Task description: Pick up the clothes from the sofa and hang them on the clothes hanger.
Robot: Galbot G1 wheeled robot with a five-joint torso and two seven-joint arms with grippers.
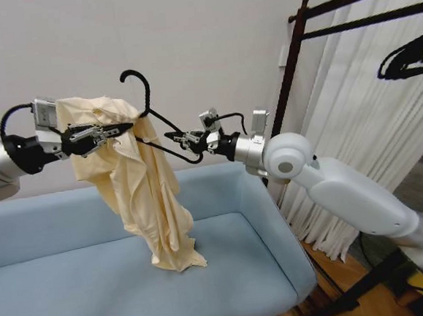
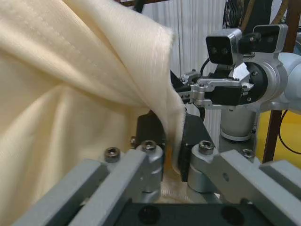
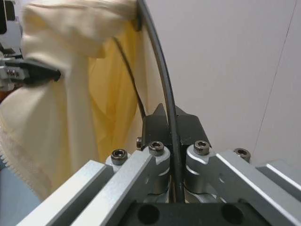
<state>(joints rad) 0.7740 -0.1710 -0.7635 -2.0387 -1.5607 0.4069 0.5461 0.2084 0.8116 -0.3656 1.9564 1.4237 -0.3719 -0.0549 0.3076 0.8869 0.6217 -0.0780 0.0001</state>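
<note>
A cream-yellow garment (image 1: 141,193) hangs in the air above the light blue sofa (image 1: 75,293), its lower end just touching the seat. My left gripper (image 1: 96,135) is shut on the garment's upper edge; in the left wrist view the cloth (image 2: 70,94) runs between the fingers (image 2: 150,132). A black wire hanger (image 1: 149,108) is partly inside the garment, hook up. My right gripper (image 1: 188,139) is shut on the hanger's right arm; in the right wrist view the hanger wire (image 3: 164,94) passes between the pads.
A dark clothes rack (image 1: 297,41) stands to the right of the sofa, with another black hanger (image 1: 409,58) on its rail. White curtains (image 1: 363,124) hang behind the rack. A plain wall is behind the sofa.
</note>
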